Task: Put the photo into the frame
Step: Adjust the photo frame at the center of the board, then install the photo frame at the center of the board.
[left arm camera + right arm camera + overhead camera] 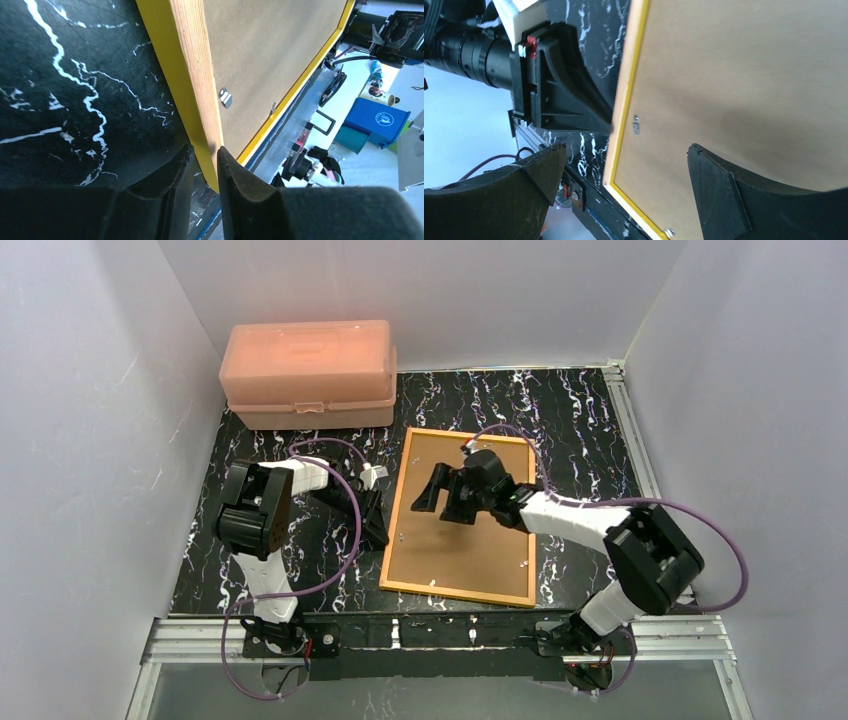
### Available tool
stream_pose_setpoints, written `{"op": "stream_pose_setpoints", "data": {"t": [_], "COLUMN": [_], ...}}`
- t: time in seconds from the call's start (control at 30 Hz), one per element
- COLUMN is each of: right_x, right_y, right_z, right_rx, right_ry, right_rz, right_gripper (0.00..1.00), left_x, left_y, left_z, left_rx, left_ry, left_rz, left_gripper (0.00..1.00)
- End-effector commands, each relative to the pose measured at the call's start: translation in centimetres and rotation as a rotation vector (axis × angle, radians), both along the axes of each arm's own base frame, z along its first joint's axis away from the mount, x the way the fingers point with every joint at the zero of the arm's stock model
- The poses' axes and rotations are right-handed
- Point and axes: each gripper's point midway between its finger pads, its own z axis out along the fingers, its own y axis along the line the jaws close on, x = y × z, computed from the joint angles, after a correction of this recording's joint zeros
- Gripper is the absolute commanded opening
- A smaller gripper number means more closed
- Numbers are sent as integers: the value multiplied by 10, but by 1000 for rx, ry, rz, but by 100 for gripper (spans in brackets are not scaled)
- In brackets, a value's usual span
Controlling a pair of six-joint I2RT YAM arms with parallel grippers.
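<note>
frame (455,592) lies face down on the black marbled tabletop (590,420), right of centre, brown backing board (470,550) up inside it; wooden back edge and yellow side show in the left wrist view (197,75); small metal clips (225,97) sit along the board's border, one also in the right wrist view (636,124)

left end effector (375,530) comes in low from the left onto the frame's left rail, between its middle and the near-left corner; left wrist view: fingertips (227,165) almost together, one on the tabletop side, the other over the wooden back edge, yellow rail wedged between them; reads as closed on the frame; can't tell whether that edge is off the tabletop

right end effector (440,508) hangs over the far-middle part of the backing board, pointing left; jaws spread wide, nothing between them; top view: both fingers sit over the board, inside the frame's left rail (624,100); contact with the board can't be told; right wrist view shows the left end effector (569,85) with its tip against that rail

pink plastic box (308,375), lid shut, sits at the far-left corner of the tabletop, apart from the frame
</note>
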Motion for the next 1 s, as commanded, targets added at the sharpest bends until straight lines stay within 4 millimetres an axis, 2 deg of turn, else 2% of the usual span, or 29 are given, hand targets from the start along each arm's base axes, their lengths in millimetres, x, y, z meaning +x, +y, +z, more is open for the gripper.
{"op": "stream_pose_setpoints", "data": {"t": [0.0, 0.17, 0.4, 0.73, 0.97], "right_x": [-3, -8, -23, -42, -52], "right_y": [43, 63, 84, 103, 104], "right_z": [9, 1, -21, -36, -38], "right_rx": [121, 160, 165, 166, 157], "right_ry": [-24, 12, 77, 133, 145], "right_rz": [14, 43, 83, 140, 147], "right_gripper": [99, 99, 99, 98, 98], "left_x": [4, 3, 2, 3, 4], "left_y": [-2, -1, -3, -3, -3], "left_z": [0, -4, -6, -5, -3], "left_rx": [7, 20, 10, 6, 2], "left_ry": [-7, 15, 38, 39, 26], "left_rz": [24, 33, 38, 29, 26], "left_gripper": [21, 19, 17, 15, 15]}}
